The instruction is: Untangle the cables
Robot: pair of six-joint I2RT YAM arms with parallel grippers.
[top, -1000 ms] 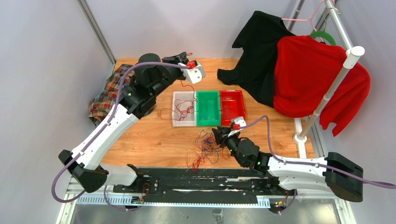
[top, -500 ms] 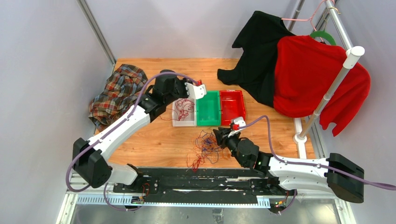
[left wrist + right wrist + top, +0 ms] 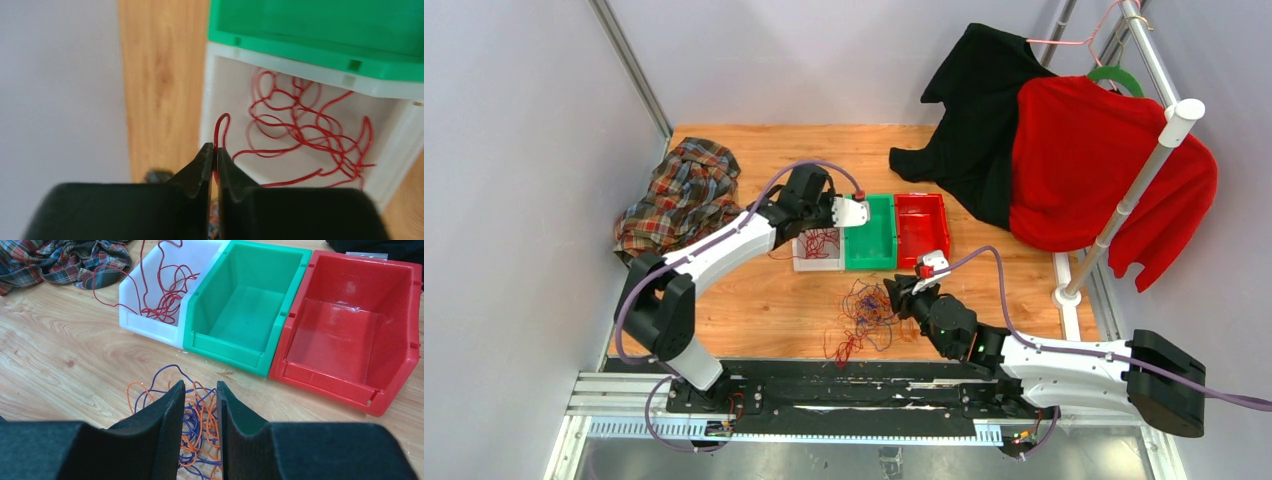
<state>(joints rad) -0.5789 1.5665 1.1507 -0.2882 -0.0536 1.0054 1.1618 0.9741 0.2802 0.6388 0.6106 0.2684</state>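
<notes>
Cables [image 3: 862, 312]: the orange/purple tangle is on the table [image 3: 754, 300] just in front of the bins. The red cable [image 3: 295, 120] is coiled in the white bin [image 3: 310, 70], with one strand over the rim onto the table.

Risks, biggest first:
- The tangle is dense with both colours interlaced. If the right claw [image 3: 200, 390] closes on it, it likely grabs several strands, so a pull lifts or tightens the whole knot.
- If the left claw [image 3: 215, 152] rises before letting go, it probably drags the red cable back out of the bin.
- The red strand outside the rim could snag on a passing arm.
- There's red at the near edge of the tangle. Can't tell if it joins the binned one.

Claws:
- Right: narrow gap, well above the tangle's right edge. Strands show in the gap, nothing pinched.
- Left: tips just opening on a small red loop over the white bin.
</notes>
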